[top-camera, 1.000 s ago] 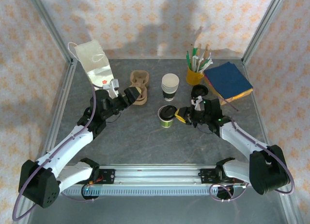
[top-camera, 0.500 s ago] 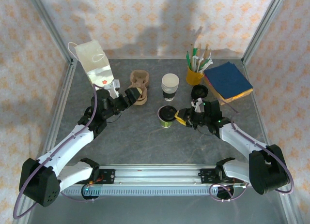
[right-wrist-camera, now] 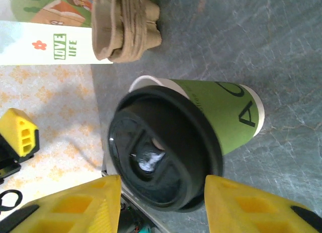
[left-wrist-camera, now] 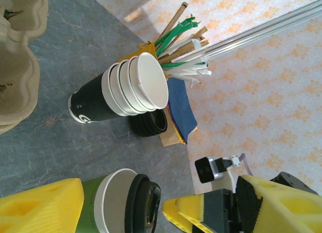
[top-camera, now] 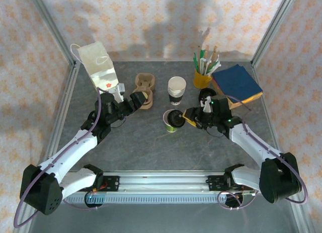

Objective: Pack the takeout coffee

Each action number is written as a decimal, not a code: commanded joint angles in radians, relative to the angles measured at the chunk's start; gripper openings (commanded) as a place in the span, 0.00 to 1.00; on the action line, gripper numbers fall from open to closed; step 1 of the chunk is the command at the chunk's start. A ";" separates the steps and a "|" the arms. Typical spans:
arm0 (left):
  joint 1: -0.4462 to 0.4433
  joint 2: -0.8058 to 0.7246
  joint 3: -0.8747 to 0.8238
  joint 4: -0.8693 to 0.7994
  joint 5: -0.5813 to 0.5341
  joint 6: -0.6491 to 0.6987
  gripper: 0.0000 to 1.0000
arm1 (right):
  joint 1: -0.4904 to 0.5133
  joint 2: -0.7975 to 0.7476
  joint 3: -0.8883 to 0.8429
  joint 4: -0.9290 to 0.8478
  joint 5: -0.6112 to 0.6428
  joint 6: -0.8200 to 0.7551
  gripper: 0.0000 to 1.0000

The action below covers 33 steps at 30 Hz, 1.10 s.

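fingers (right-wrist-camera: 65,205) of right gripper (top-camera: 188,117) spread wide. takeout coffee (top-camera: 172,121) upright on table (top-camera: 151,142), its black lid (right-wrist-camera: 161,147) right between fingertips, can't see any contact tbh. left gripper (top-camera: 141,97) spread too, fingers (left-wrist-camera: 40,208) holding nothing. cardboard cup carrier (top-camera: 145,86) just beside them, coffee a bit ahead. white cup stack (top-camera: 176,89) near, past coffee.
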 commanded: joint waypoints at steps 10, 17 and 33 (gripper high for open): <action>-0.008 0.001 0.014 -0.007 0.002 0.024 0.79 | -0.005 0.002 0.024 -0.056 0.084 -0.059 0.47; -0.009 0.005 0.010 -0.009 -0.004 0.032 0.79 | -0.005 -0.027 0.050 -0.247 0.310 -0.165 0.47; -0.009 0.041 0.000 0.012 -0.007 0.046 0.79 | -0.023 -0.314 -0.103 -0.461 0.754 0.039 0.56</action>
